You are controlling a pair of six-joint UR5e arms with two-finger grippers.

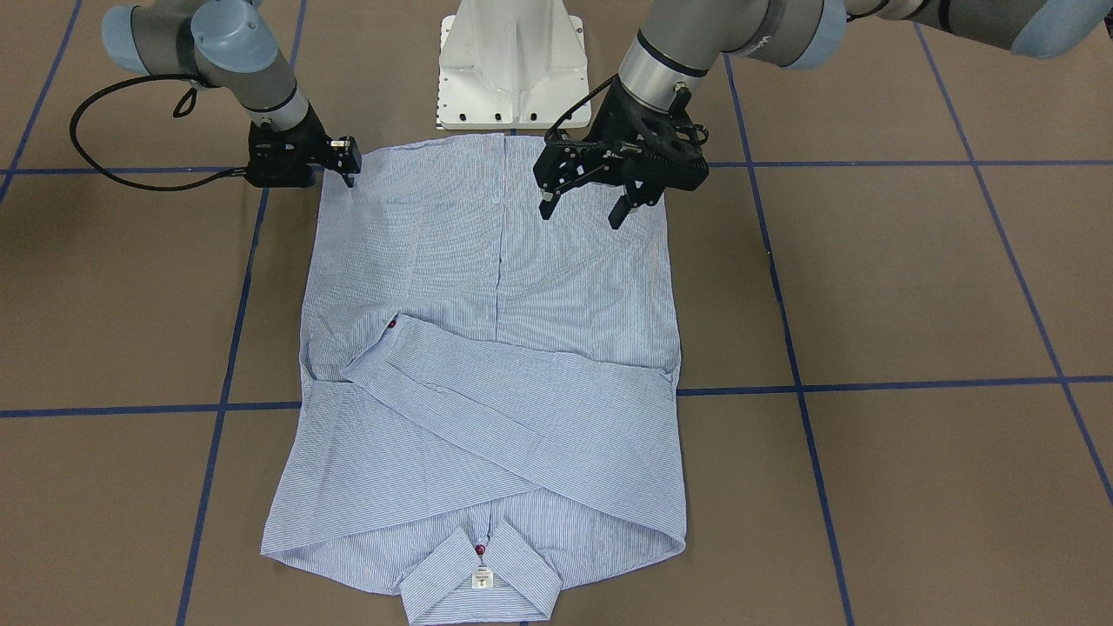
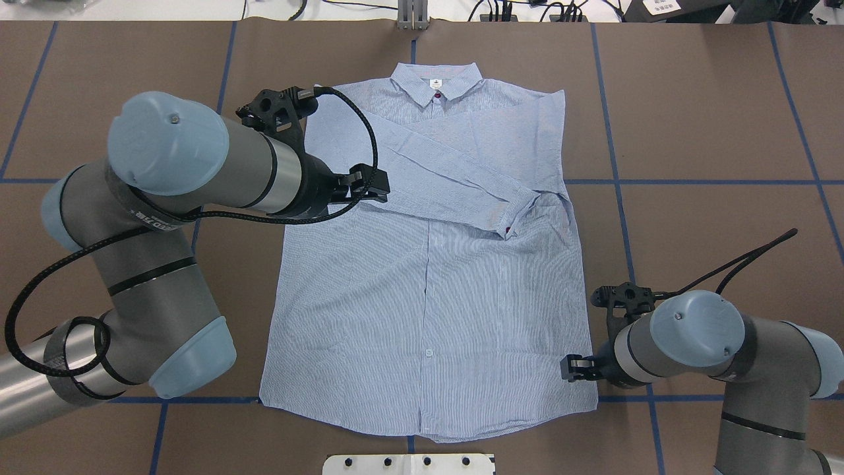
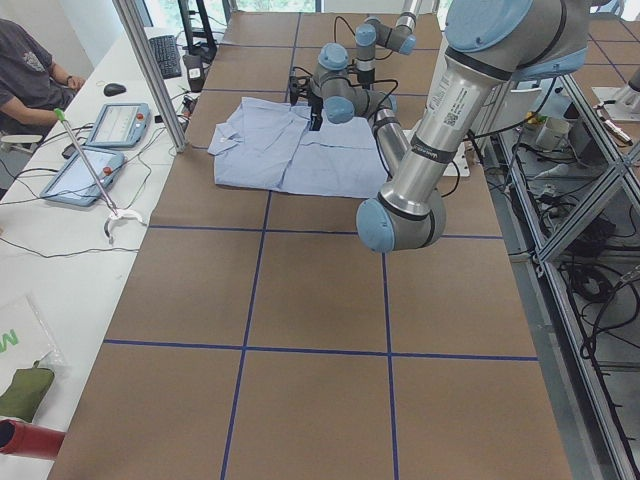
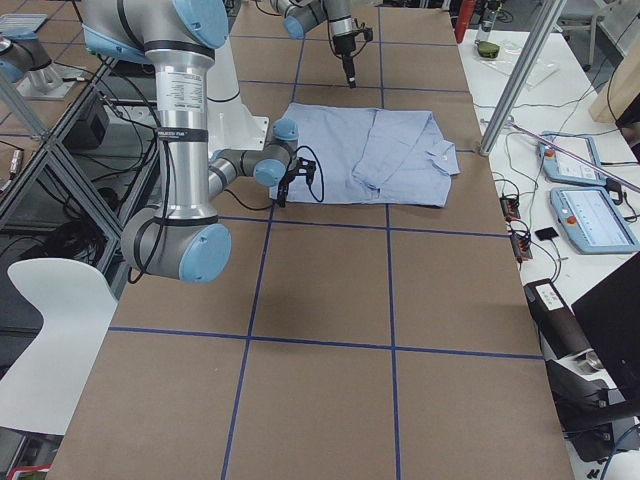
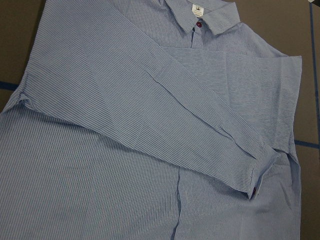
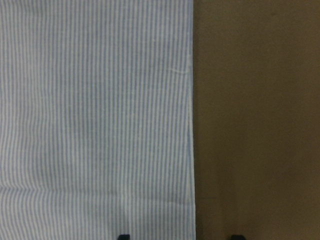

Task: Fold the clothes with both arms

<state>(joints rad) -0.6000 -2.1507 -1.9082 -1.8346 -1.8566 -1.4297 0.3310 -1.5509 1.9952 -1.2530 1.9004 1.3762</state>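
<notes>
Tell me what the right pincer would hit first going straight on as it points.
The right pincer points down at the shirt's side edge, one fingertip over cloth, one over bare table. It would likely touch both there; height is unclear.

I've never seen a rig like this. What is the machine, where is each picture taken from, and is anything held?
This is a robot with a left arm and a right arm, each ending in a two-finger gripper, at a brown table marked with blue tape. Two pictures look down on the table from opposite sides, two look along it from its ends, two come from cameras on the wrists. A striped blue shirt lies flat, sleeves folded across its chest. The left gripper hangs open above it; the right gripper is open at a hem corner, fingertips straddling the shirt's edge. Neither holds anything.
</notes>
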